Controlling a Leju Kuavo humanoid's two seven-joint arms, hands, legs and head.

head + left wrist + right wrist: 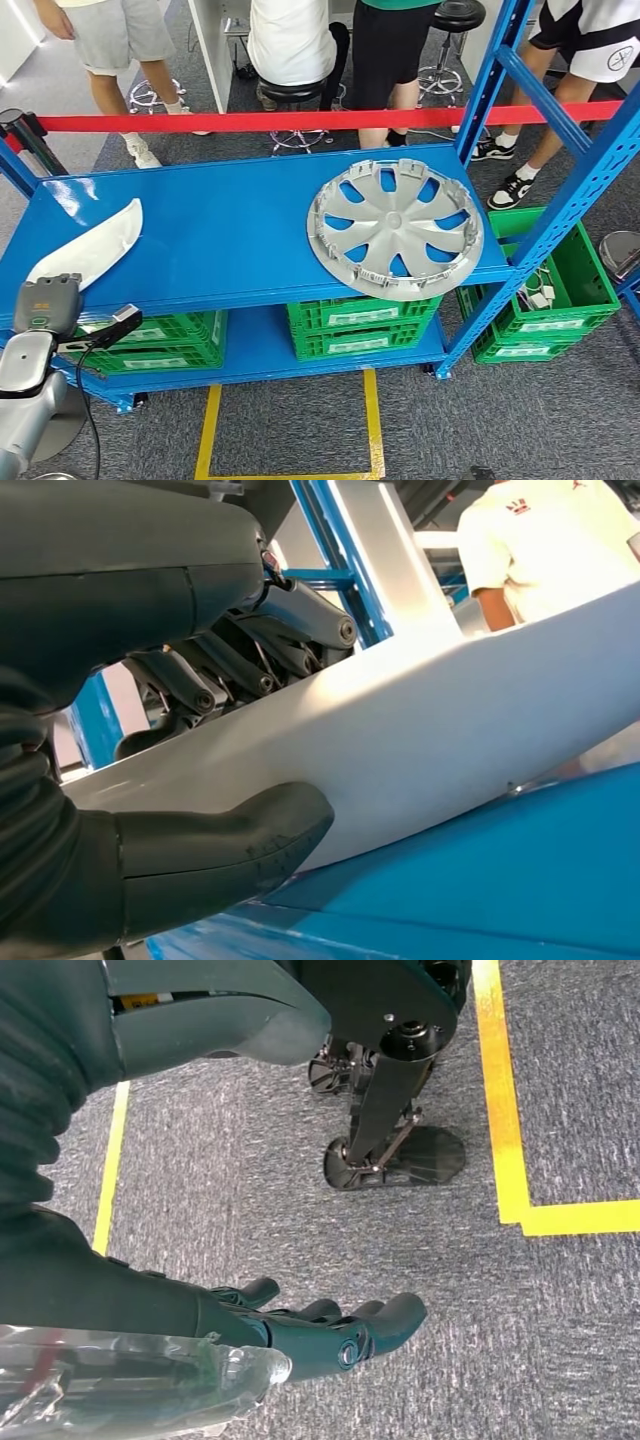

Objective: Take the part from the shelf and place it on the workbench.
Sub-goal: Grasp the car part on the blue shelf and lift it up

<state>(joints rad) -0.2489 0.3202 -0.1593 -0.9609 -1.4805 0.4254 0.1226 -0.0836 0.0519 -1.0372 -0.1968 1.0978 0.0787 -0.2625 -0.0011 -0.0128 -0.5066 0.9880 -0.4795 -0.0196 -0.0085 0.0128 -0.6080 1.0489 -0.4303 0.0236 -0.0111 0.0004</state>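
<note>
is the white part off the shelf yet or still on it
Still on it: the white part lies on the blue shelf, with the left robot hand gripping its near end.

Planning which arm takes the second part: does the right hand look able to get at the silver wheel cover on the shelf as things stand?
Probably yes. The right hand hangs open over the floor, holding nothing, and the wheel cover lies uncovered on the shelf, overhanging the front edge on the robot's right side. The arm would first have to lift.

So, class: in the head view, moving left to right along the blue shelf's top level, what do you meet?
Left hand at the white curved part's end → white curved part → bare blue shelf top → silver hubcap → blue upright post.
</note>
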